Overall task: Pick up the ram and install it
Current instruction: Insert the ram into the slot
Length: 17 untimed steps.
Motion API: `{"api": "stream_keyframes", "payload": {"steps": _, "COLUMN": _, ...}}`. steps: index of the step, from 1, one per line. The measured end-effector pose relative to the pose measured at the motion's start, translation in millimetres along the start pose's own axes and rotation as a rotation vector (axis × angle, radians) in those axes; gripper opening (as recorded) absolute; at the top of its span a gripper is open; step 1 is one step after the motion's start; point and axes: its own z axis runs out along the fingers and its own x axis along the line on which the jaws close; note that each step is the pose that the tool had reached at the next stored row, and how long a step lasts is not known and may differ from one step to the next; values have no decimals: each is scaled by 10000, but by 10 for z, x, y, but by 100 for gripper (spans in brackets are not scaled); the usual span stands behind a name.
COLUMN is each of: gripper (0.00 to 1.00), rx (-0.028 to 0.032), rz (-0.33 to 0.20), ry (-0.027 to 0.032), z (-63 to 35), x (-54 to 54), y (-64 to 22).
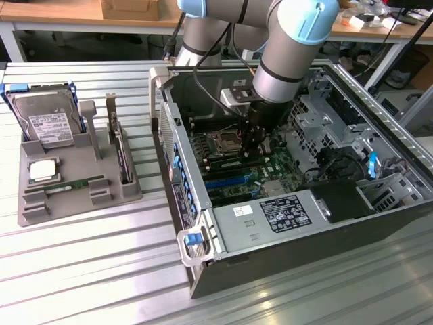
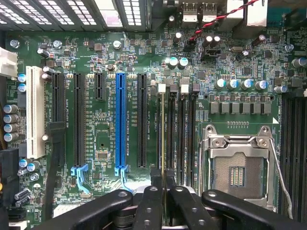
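End effector (image 1: 256, 139) is down inside the open computer case (image 1: 284, 237), over the motherboard (image 2: 105, 57) beside the empty processor socket (image 2: 237, 165). In the wrist view the fingers (image 2: 156, 179) are nearly together, clamped on the thin edge of the ram (image 2: 163, 129), which is seen edge-on as a pale line running along one of the memory slots (image 2: 184, 129) next to the socket. The stick appears lined up with that slot and at or very near its mouth; whether it is fully seated cannot be told, and the white latch (image 2: 161, 88) at the slot's far end gives no clear sign of being locked. Judgement: pick-up is done, transport is done, insertion is under way or just at the pressing stage; seating, latching and letting go are left. On the worktop (image 1: 81, 271) at the exterior view's left, the grey parts tray (image 1: 40, 206) holds a second green stick (image 1: 71, 184), a silver processor chip (image 1: 42, 170), a hard drive (image 1: 46, 125) and an expansion card (image 1: 120, 152), all well apart from the arm.
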Motion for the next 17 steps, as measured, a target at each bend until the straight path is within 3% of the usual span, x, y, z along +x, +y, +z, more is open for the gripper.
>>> {"api": "stream_keyframes", "payload": {"steps": 4, "gripper": 13, "rx": 1, "rz": 0, "ry": -3, "z": 1, "x": 0, "y": 0}}
{"api": "stream_keyframes", "payload": {"steps": 5, "gripper": 20, "rx": 9, "rz": 0, "ry": -3, "z": -13, "x": 0, "y": 0}}
{"api": "stream_keyframes", "payload": {"steps": 7, "gripper": 20, "rx": 33, "rz": -1, "ry": -1, "z": -131, "x": -2, "y": 5}}
{"api": "stream_keyframes", "payload": {"steps": 16, "gripper": 20, "rx": 34, "rz": -76, "ry": 0, "z": -191, "x": -7, "y": -10}}
{"api": "stream_keyframes", "payload": {"steps": 17, "gripper": 12, "rx": 33, "rz": -100, "ry": 1, "z": -191, "x": -9, "y": -14}}
